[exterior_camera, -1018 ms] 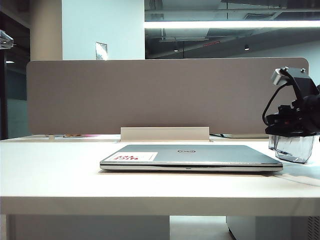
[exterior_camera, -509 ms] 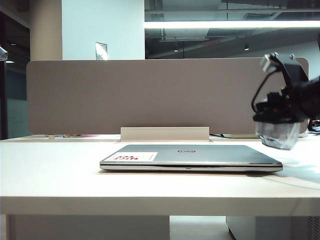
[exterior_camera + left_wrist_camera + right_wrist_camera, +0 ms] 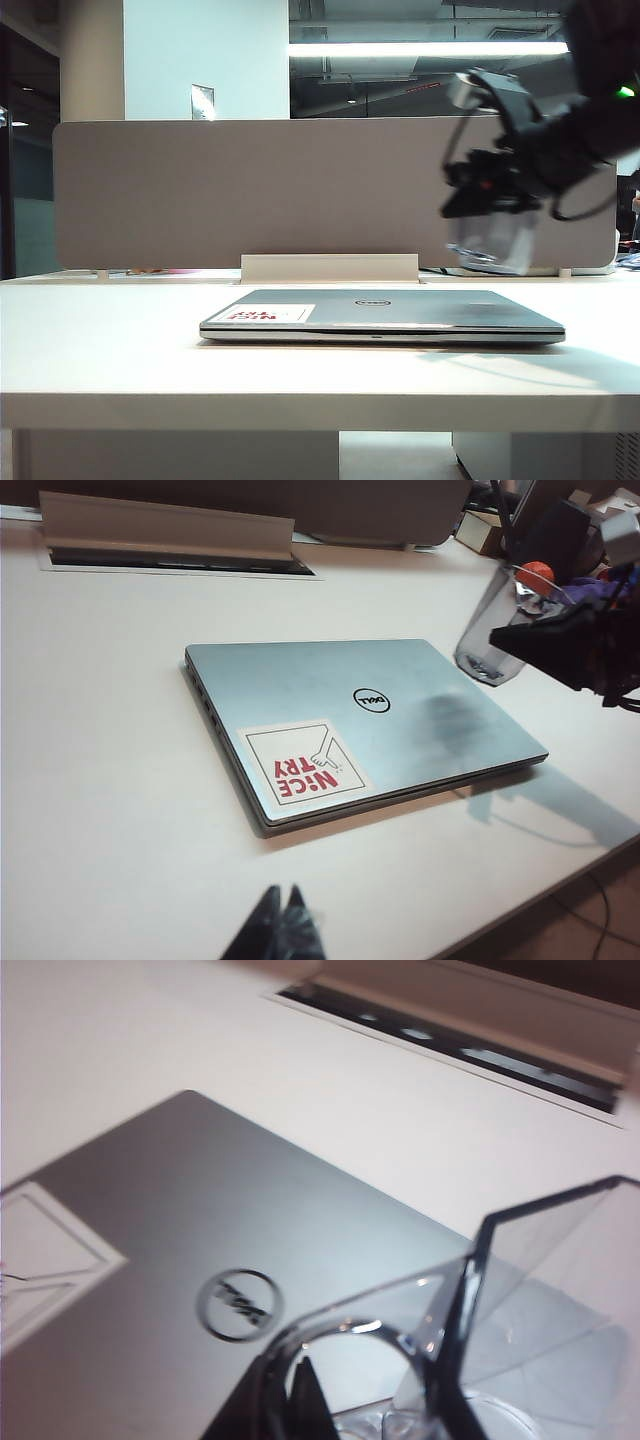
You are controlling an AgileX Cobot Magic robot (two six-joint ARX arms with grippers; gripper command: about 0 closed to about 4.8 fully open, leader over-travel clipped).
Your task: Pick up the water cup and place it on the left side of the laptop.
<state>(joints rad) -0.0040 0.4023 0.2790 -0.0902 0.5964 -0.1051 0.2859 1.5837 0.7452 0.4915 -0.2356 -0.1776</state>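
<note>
Swinging leftward and upward in the exterior view, the right gripper is now carrying the water cup in the air above the right end of the laptop, where a second ago it was hanging low beside the laptop's right edge. Its jaws are clamped on the cup's rim. I judge the lift finished and the carry under way; the bare table left of the laptop is still waiting.

From the left wrist view, the cup is casting a soft shadow onto the lid near the oval logo, and the "NICE TRY" sticker is reading clearly. That view is also showing the left gripper pinched together, holding nothing, hovering near the table's front. The right wrist view is revealing the cup's rim between the gripper's fingers.
</note>
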